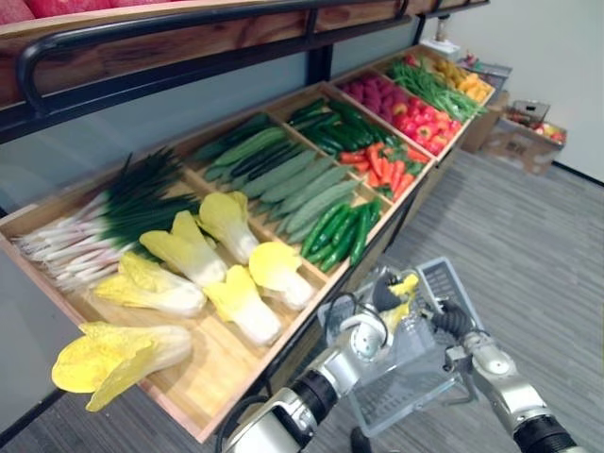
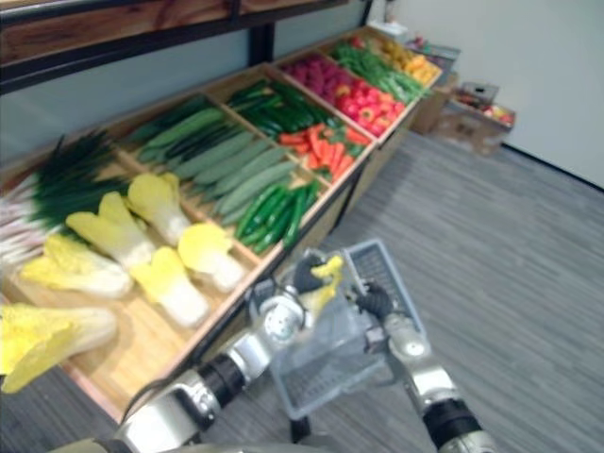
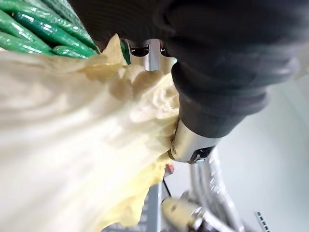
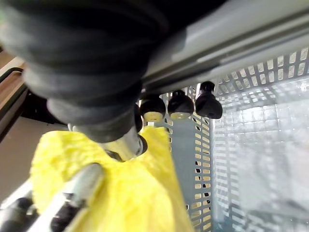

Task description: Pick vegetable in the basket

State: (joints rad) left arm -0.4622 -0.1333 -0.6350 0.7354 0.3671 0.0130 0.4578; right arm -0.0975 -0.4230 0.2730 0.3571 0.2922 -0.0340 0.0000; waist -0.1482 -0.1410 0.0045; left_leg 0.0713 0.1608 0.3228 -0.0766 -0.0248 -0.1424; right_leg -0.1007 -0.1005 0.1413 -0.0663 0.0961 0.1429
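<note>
The robot's left hand [image 1: 381, 298] has its fingers curled round a yellow frilly-leaved cabbage [image 1: 406, 286], holding it over the open top of a pale grey slotted plastic basket [image 1: 425, 377]. The right hand [image 1: 453, 325] grips the basket's rim, fingers hooked over it. Just beside them stands a slanted wooden produce shelf [image 1: 212, 376].

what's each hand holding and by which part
Left hand: the yellow leafy cabbage, gripped around its ruffled leaf end. Right hand: the grey slotted plastic basket, fingers curled over its top bar.
</note>
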